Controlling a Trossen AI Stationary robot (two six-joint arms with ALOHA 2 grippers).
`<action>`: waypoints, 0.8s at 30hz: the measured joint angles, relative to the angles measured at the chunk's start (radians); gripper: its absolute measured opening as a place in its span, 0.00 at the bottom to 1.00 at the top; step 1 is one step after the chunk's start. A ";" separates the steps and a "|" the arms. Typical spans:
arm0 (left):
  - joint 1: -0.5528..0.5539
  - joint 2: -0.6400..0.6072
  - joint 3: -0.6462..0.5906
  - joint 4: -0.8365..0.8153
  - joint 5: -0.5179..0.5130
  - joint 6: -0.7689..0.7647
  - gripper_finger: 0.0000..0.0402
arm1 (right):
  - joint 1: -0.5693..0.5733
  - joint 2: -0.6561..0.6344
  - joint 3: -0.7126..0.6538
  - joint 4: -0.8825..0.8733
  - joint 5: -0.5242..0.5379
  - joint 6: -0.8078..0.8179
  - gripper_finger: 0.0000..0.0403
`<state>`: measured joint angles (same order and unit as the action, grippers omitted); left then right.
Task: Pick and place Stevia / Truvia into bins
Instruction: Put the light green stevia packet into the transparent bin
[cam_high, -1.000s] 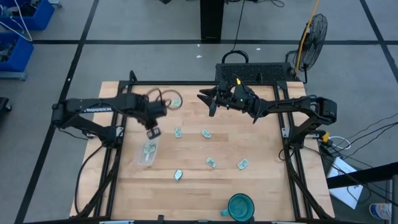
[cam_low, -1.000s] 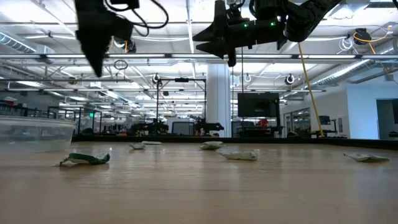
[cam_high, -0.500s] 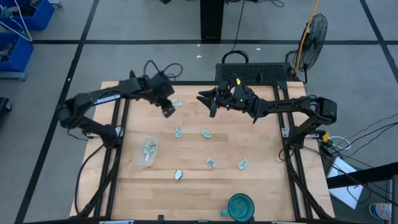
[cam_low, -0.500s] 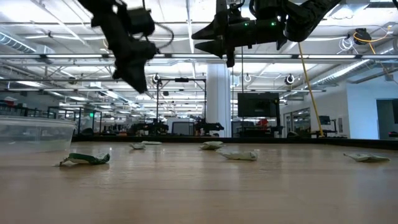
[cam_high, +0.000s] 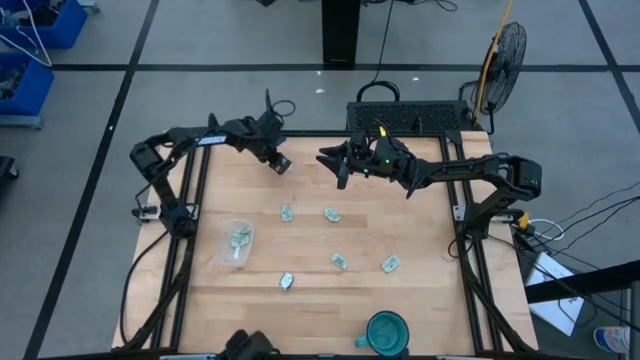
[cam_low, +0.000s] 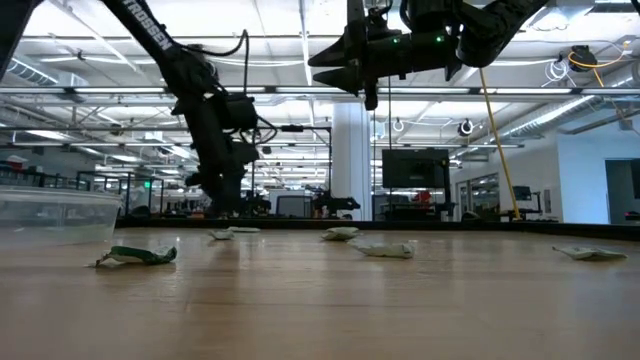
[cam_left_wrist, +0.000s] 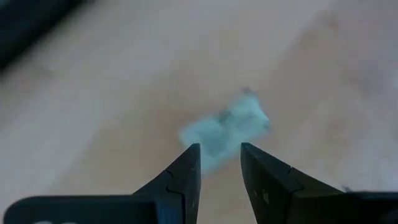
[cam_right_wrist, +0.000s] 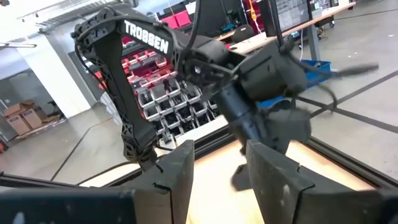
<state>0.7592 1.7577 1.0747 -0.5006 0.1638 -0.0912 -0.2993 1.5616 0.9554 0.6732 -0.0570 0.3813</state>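
Observation:
My left gripper (cam_high: 281, 165) (cam_left_wrist: 219, 168) is open and low over the table near its far edge. A pale green-and-white sachet (cam_left_wrist: 227, 127) lies flat on the wood just beyond the fingertips, untouched. The clear tub (cam_high: 236, 243) (cam_low: 55, 215) sits at the table's left with sachets (cam_high: 240, 237) inside. More sachets lie flat on the wood: two mid-table (cam_high: 286, 212) (cam_high: 331, 214), and others nearer the near edge (cam_high: 340, 261) (cam_high: 390, 264) (cam_high: 286, 281). My right gripper (cam_high: 336, 161) (cam_right_wrist: 221, 165) hangs open, high above the far middle of the table.
A teal cup (cam_high: 387, 330) stands by the near edge, right of centre. Bare wood lies between the scattered sachets and along the table's right side. A black frame rail runs along the far edge behind my left gripper. Both arms are close together at the far side.
My left gripper has swung from above the tub toward the table's far edge and come down low over the sachet lying there. The sachets and the tub have stayed where they were.

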 joint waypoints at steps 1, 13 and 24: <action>0.012 0.001 0.001 0.010 -0.014 -0.009 0.30 | 0.000 0.000 0.000 -0.003 0.000 0.000 0.35; 0.069 0.008 0.000 0.061 0.029 -0.023 0.30 | -0.005 0.000 0.000 -0.020 0.001 -0.002 0.35; 0.068 0.106 0.004 0.027 0.071 -0.119 0.30 | -0.005 0.000 0.000 -0.020 0.002 -0.001 0.35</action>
<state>0.8269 1.8641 1.0787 -0.4739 0.2347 -0.2101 -0.3042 1.5616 0.9554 0.6530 -0.0554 0.3805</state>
